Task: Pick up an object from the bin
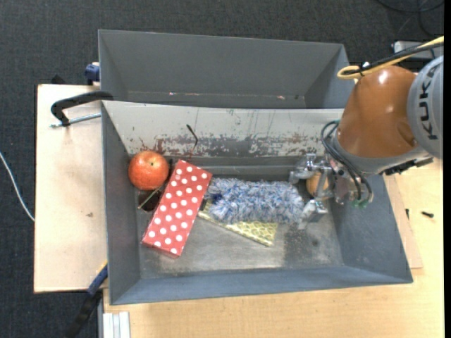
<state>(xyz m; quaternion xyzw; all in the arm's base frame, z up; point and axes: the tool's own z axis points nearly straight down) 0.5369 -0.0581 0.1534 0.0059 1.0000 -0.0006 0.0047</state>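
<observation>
Carpet [42, 20], dark and flat, is lying around the pale surface [246, 319] that is carrying the grey bin [366, 245]. Inside, the end effector [313, 196] is hanging at the bin's right side, at the right end of a fluffy blue-and-white cloth [257, 197]. Whether it is open or gripping anything cannot be told. A yellow patterned pad [255, 231] is peeking from under the cloth. Further left, a red white-dotted box [176, 206] is lying aslant just beside a red apple [148, 170].
</observation>
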